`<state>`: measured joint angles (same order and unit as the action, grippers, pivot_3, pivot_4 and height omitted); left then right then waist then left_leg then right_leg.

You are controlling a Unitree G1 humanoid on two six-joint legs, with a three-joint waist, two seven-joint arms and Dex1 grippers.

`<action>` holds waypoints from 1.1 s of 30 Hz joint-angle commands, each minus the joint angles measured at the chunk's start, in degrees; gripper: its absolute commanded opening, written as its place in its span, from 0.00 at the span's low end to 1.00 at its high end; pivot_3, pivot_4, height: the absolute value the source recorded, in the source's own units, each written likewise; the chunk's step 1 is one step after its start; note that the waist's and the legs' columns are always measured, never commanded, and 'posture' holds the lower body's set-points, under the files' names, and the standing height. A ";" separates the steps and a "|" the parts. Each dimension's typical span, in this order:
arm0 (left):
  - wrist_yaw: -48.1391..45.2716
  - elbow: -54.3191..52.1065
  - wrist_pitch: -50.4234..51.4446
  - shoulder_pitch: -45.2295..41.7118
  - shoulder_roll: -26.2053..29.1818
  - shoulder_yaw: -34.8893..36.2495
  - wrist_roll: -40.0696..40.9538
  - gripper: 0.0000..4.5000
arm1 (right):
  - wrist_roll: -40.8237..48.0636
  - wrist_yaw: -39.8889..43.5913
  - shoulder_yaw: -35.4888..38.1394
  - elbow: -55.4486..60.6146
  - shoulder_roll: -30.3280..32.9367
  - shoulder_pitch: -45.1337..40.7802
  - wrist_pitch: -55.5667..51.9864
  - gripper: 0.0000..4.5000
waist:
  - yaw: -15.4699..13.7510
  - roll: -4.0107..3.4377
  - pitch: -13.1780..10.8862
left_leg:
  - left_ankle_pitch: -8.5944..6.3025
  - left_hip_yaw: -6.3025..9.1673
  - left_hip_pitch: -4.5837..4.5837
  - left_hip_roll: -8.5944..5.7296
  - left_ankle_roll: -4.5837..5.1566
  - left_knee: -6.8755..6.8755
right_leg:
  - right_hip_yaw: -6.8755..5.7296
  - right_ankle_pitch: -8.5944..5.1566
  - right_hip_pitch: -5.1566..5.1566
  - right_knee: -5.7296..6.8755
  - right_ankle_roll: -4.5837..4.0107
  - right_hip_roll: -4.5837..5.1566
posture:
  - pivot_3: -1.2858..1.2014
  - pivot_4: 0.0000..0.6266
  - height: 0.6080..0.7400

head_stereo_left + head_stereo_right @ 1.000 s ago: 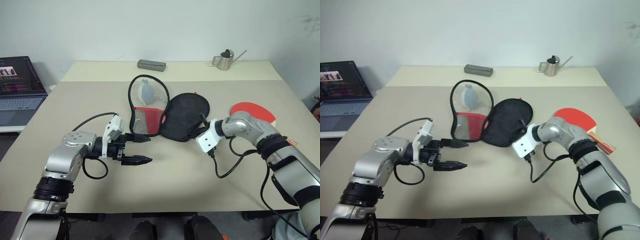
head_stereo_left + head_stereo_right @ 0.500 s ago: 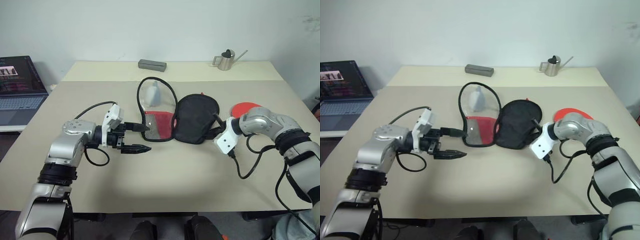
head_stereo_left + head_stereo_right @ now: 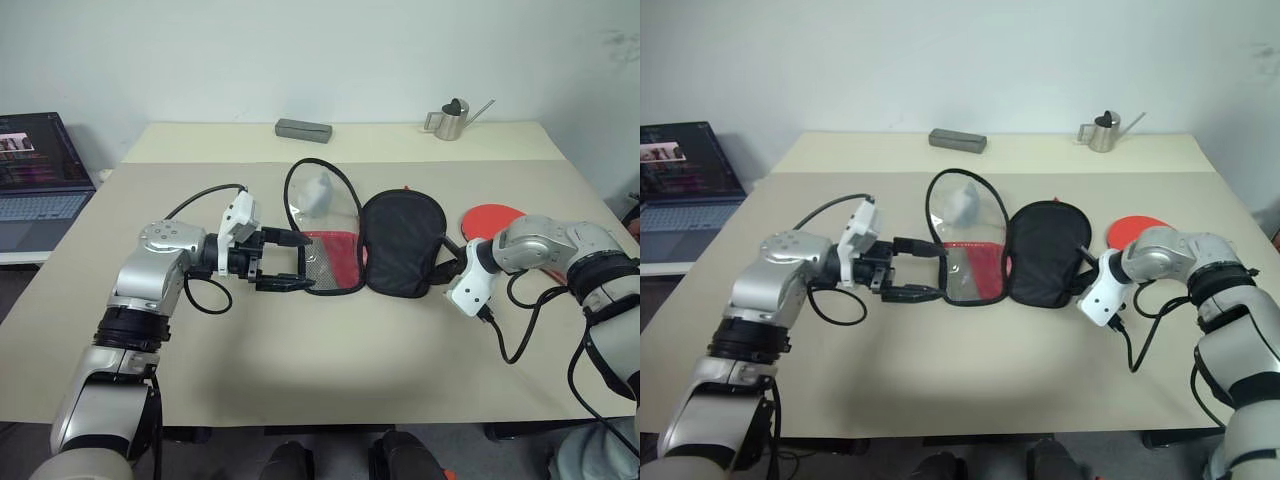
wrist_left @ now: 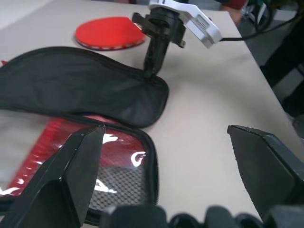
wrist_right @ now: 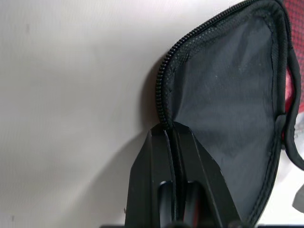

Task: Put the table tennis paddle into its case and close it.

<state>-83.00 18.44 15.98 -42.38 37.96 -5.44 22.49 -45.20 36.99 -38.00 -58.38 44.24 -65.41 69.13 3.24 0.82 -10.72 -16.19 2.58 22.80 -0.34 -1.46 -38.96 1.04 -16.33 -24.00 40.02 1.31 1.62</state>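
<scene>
The case lies unzipped and spread flat at the table's middle. Its clear-window and red half [image 3: 325, 235] is on the left and its black fabric half [image 3: 403, 243] on the right. My right gripper [image 3: 447, 268] is shut on the zipper edge of the black half [image 5: 223, 90], at its near right side. My left gripper [image 3: 305, 262] is open and points right, with its fingertips at the left edge of the window half [image 4: 71, 142]. The table tennis paddle [image 3: 492, 217] lies red face up behind my right arm, which hides its handle.
A grey box [image 3: 303, 129] and a small metal watering can [image 3: 452, 120] stand at the table's far edge. An open laptop [image 3: 35, 175] sits on a lower surface off the left side.
My right gripper has dragged the case to the right, still shut on its edge. My left gripper has come forward and up to the case's left edge, staying open.
</scene>
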 commanded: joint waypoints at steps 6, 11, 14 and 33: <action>0.52 -1.50 -0.15 -0.99 0.09 1.28 0.08 1.00 | -5.31 -5.66 -1.60 -3.41 1.38 -4.16 -0.65 0.01 | -0.02 0.00 0.00 | 0.00 0.00 0.00 0.00 -0.01 0.00 | 0.01 0.00 0.00 0.00 0.00 0.00 | 0.52 0.24 1.00; 0.95 -2.19 0.33 -0.83 0.03 1.23 0.27 1.00 | -4.67 -5.17 -1.00 -4.48 1.08 -4.16 -1.69 0.05 | -0.01 0.00 0.00 | 0.01 -0.02 0.00 0.00 -0.01 0.00 | 0.01 0.00 0.00 0.00 0.00 0.00 | 0.52 0.24 1.00; 1.16 -2.40 0.57 -0.92 -0.04 1.12 0.35 1.00 | -4.81 -4.90 -1.03 -4.86 1.18 -4.56 -2.27 0.22 | 0.00 0.00 0.00 | 0.01 -0.02 0.00 0.00 -0.01 0.00 | 0.02 0.00 0.00 0.00 0.00 0.00 | 0.52 0.24 1.00; 1.55 -2.80 0.58 0.37 -0.73 1.57 0.65 1.00 | 26.55 23.80 13.61 -3.81 8.04 1.91 -13.96 0.99 | -0.32 0.01 0.00 | 0.00 -0.04 -0.03 0.02 0.03 0.00 | 0.01 0.00 0.09 -0.04 0.00 0.01 | 0.52 0.24 1.00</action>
<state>-81.68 17.53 17.05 -41.99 37.30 -5.33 22.52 -26.67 54.98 -29.15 -64.03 50.70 -64.22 60.76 2.93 0.84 -10.72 -16.20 2.55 22.74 -0.31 -1.42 -38.96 1.04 -16.33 -23.87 39.98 1.31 1.63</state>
